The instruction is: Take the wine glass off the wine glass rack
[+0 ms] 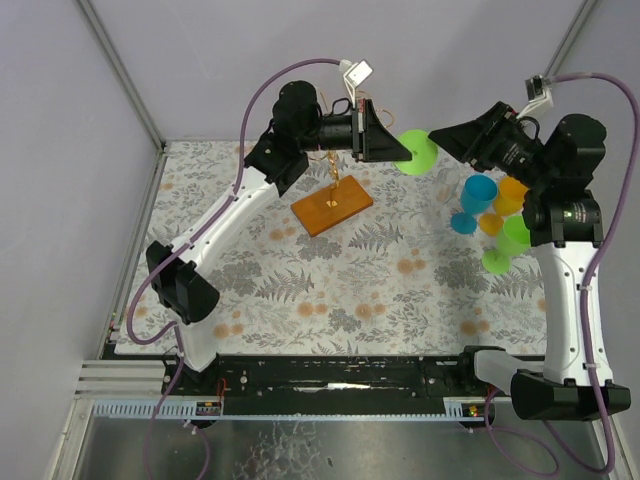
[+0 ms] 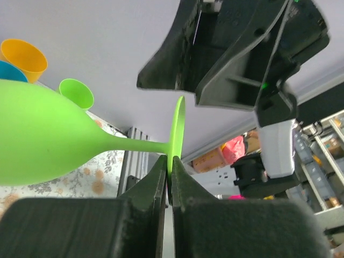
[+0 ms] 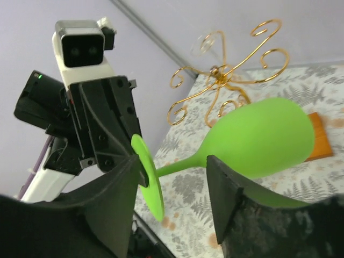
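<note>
Wine glass [image 1: 415, 152] aloft and upside down, clear of wine glass rack [image 1: 332, 205] standing on desk [image 1: 300, 290]. Left claw [image 2: 170, 166] clamped on its foot rim. Right claw [image 3: 174, 164] parted, fingers either side of foot rim.

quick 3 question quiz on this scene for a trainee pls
1. True or false: the left hand is shut on the round foot of the lime-green plastic wine glass.
2. Which part of that glass lies between the open fingers of the right hand? A bowl, B stem, C foot rim.
3. Fill in: the gold wire wine glass rack stands on a flat ____ base.
Key: 1 true; 2 C; 3 orange.
</note>
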You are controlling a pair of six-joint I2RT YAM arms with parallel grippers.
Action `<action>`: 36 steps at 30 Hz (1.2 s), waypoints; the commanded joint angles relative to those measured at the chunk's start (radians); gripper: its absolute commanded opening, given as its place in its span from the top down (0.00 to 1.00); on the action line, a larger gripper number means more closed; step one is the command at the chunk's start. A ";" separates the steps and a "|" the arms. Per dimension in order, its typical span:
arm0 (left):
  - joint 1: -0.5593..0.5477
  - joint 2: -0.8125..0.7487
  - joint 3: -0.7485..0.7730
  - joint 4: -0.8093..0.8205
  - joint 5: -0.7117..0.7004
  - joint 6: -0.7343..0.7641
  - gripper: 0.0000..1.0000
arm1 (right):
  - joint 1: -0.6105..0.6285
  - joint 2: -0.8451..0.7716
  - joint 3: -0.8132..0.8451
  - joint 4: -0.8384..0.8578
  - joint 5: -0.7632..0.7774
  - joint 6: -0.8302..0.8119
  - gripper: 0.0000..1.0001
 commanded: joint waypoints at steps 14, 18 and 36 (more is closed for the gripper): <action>-0.221 -0.109 0.059 -0.579 -0.117 1.022 1.00 | -0.028 0.141 0.372 -0.498 0.225 -0.137 0.17; -0.279 -0.169 -0.075 -0.584 -0.293 1.263 1.00 | -0.028 0.159 0.402 -0.608 0.249 -0.207 0.11; -0.462 -0.267 -0.462 -0.438 -0.695 1.944 1.00 | -0.028 0.182 0.246 -0.775 0.201 -0.361 0.03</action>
